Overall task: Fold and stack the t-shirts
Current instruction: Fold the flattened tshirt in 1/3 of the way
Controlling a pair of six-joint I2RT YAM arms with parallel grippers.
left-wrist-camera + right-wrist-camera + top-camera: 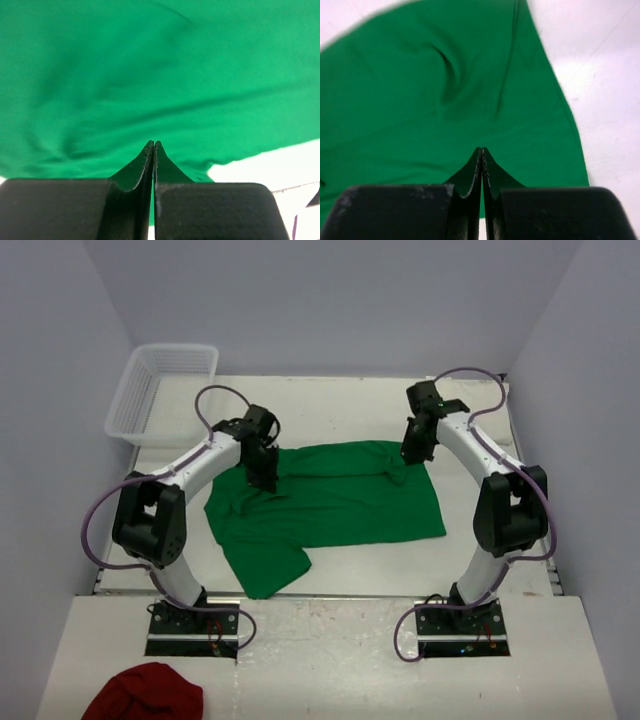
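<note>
Noting for you: green shirt [330, 505] lies spread on table [480, 550], apart from basket [130, 405] at far left; left gripper [264, 480] and right gripper [408, 455] both closed at its far edge, grip on cloth unclear

High rear overview; both wrist views close over green t-shirt [330, 505]

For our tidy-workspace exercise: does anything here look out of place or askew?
The dark red cloth lies bunched on the near ledge, apart from the work area. The green t-shirt lies rumpled and skewed, with one flap jutting toward the near edge.
</note>
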